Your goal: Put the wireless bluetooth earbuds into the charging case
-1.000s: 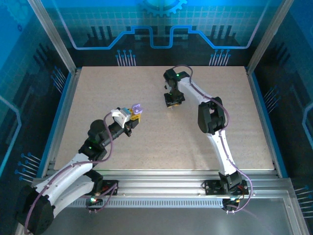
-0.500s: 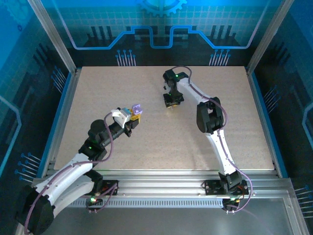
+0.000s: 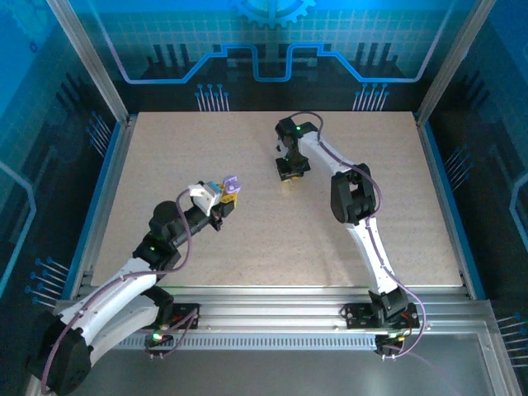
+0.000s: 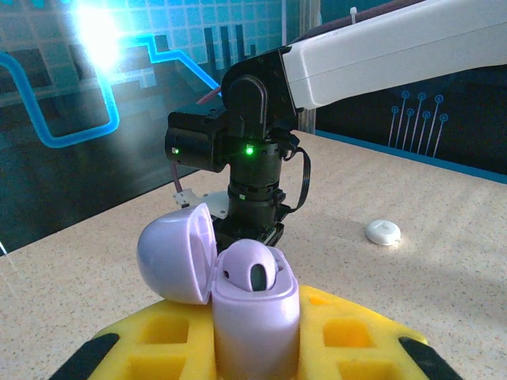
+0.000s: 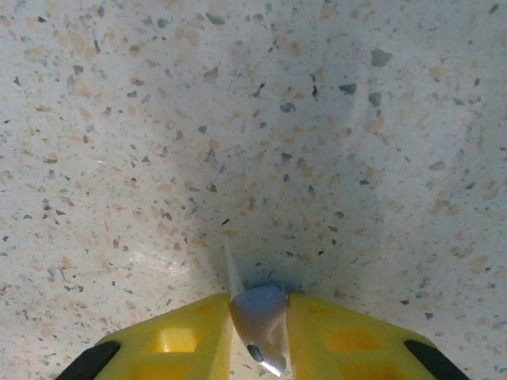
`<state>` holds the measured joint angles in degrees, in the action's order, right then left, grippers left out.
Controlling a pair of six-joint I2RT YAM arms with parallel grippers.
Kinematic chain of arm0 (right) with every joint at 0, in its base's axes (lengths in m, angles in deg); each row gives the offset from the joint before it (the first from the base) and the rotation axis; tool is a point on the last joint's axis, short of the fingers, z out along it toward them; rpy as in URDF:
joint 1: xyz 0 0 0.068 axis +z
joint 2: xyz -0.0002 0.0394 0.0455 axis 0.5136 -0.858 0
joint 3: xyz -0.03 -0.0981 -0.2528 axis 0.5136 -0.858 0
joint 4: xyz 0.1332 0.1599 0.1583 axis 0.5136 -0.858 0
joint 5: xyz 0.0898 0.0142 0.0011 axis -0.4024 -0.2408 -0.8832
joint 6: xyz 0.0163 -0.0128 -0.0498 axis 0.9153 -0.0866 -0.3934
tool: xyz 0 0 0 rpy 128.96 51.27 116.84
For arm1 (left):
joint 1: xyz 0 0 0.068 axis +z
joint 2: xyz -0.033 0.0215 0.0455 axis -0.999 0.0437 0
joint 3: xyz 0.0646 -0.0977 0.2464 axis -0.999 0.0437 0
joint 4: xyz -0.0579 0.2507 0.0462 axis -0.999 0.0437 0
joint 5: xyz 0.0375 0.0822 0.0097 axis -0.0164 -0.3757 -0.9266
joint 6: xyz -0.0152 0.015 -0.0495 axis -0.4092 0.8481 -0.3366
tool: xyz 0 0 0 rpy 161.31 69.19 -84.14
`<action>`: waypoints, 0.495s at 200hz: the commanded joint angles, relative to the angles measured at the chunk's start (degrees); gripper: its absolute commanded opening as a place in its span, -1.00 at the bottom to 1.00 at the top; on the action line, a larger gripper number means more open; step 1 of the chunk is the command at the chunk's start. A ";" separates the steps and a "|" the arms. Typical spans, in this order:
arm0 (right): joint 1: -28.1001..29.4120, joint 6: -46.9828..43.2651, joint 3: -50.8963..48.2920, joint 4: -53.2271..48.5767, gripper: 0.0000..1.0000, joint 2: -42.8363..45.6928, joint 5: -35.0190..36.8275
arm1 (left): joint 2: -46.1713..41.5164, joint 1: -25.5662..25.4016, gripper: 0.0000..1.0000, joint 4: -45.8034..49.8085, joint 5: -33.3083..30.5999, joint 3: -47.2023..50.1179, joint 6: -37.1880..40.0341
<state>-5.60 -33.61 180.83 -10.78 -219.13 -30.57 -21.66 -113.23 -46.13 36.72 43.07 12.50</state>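
The left gripper [image 3: 224, 196] is grasping the charging case [image 4: 255, 313], holding its lavender body upright between yellow fingers above the worktop [image 3: 272, 247]. The lid [image 4: 176, 253] is standing open, swung out to the left in the left wrist view, so the mouth of the case is facing up and away from the arm. One earbud [image 4: 257, 275] is already sitting in the mouth, showing as a pale dome with a dark oval spot. The right gripper [image 3: 289, 175] is pointing straight down at the worktop, and its yellow fingers are clenched on a second earbud [image 5: 260, 317], a small pale piece pinched between the tips. That piece's long axis is running along the fingers, towards the speckled surface below. From above, the open case is lying to the left of the right gripper and nearer the arm bases, and the two grippers are standing near each other but apart. In the left wrist view the right gripper is rising directly behind the open case, so the case mouth is already facing it. The coming move probably turns on carrying the pinched earbud leftward and back towards the bases, then lining its long axis up with the free socket. The right arm is the one holding the piece, while the left is serving as the holder. A small white disc [image 4: 383, 231] is lying on the worktop off to the right in that view, well apart from the case.
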 commanded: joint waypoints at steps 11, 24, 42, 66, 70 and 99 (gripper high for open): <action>-0.74 -0.75 1.45 -1.96 -0.55 -1.83 0.39 | 0.23 -0.37 -0.64 -0.97 -0.05 -1.53 0.73; -0.70 -0.77 1.52 -2.06 -0.59 -1.75 0.52 | 0.26 -0.37 -0.64 -0.97 -0.09 -1.48 0.67; -0.73 -0.66 1.53 -2.06 -0.60 -1.48 0.88 | 0.29 -0.36 -0.64 -0.88 -0.04 -1.48 0.59; -0.65 -0.48 1.20 -2.06 -0.64 -0.14 1.24 | 0.56 -0.37 -0.64 -0.94 0.04 -1.36 0.41; -0.63 -0.48 1.06 -2.02 -0.64 0.24 1.35 | 0.67 -0.37 -0.64 -0.97 0.04 -1.30 0.40; -0.27 -0.16 -1.41 -0.96 -0.66 3.72 2.18 | 1.85 -0.37 -0.64 -1.88 0.38 -1.07 -0.11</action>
<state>-5.58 -33.77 180.96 -10.94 -219.09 -30.00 -20.61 -113.23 -46.15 36.74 43.09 12.48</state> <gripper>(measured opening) 0.176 0.224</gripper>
